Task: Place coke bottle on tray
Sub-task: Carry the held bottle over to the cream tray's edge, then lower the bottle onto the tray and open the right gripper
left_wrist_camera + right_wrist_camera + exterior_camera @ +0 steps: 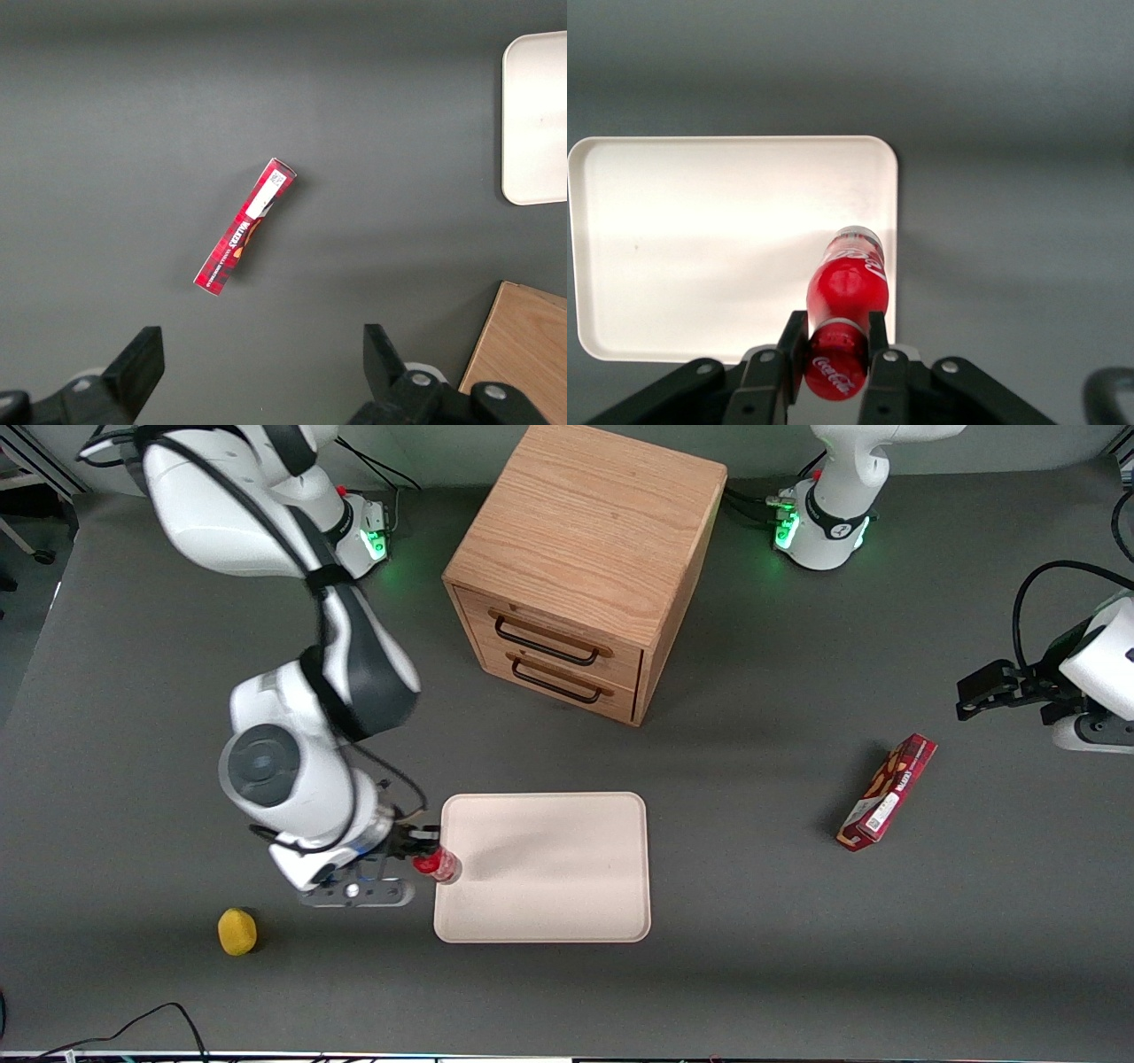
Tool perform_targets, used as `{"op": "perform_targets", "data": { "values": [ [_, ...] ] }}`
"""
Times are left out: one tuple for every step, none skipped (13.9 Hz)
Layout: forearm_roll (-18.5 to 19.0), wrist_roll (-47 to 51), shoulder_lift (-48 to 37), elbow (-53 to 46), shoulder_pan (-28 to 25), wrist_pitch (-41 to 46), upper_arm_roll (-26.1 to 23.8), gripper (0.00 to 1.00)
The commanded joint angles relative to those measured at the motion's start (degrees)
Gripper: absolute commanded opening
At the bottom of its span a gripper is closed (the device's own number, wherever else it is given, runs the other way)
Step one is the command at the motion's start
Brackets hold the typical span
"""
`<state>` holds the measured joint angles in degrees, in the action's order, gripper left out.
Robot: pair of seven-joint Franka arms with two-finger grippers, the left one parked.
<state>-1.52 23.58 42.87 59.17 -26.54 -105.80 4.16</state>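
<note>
Item: black two-finger gripper clamping small red coke bottle over cream-beige rectangular tray edge nearest the working arm; step: placing; next, judged: lower, then release.

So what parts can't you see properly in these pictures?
- How far the coke bottle hangs above the tray: the right wrist view looks down on it.
- The gripper's fingers in the front view: they are small and dark.
- The snack box print: too small.
- Inside the drawers: shut.
</note>
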Motion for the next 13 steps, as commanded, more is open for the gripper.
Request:
{"op": "perform_targets", "data": {
  "values": [
    [0.11, 1.2, 3.36, -4.32, -1.15, -1.94, 2.25, 0.0],
    [0.11, 1.03, 4.5, -4.33, -1.15, -3.7, 2.43, 0.0],
    [0.11, 0.42, 5.38, -4.41, -0.37, -5.37, 2.43, 0.0],
    [0.02, 0.41, 6.08, -4.5, 0.25, -6.95, 2.17, 0.0],
    [0.11, 0.41, 6.96, -4.59, 0.17, -8.01, 2.16, 0.0],
    [-0.06, 0.41, 7.4, -4.85, 0.08, -8.63, 2.16, 0.0],
    [-0.15, 0.5, 7.67, -4.94, -0.18, -8.72, 2.08, 0.0],
    [-0.41, 0.67, 7.67, -4.94, -0.44, -8.64, 2.08, 0.0],
    [-1.55, 0.85, 7.67, -4.85, -0.53, -8.55, 2.08, 0.0],
    [-2.6, 0.85, 7.67, -4.85, -0.45, -8.29, 2.16, 0.0],
    [-2.88, 0.85, 7.67, -4.85, -0.45, -8.2, 2.16, 0.0],
    [-2.88, 0.76, 7.67, -4.85, -0.27, -8.11, 2.16, 0.0],
    [-2.88, 0.76, 7.76, -4.42, -0.44, -8.2, 2.16, 0.0]
  ]
}}
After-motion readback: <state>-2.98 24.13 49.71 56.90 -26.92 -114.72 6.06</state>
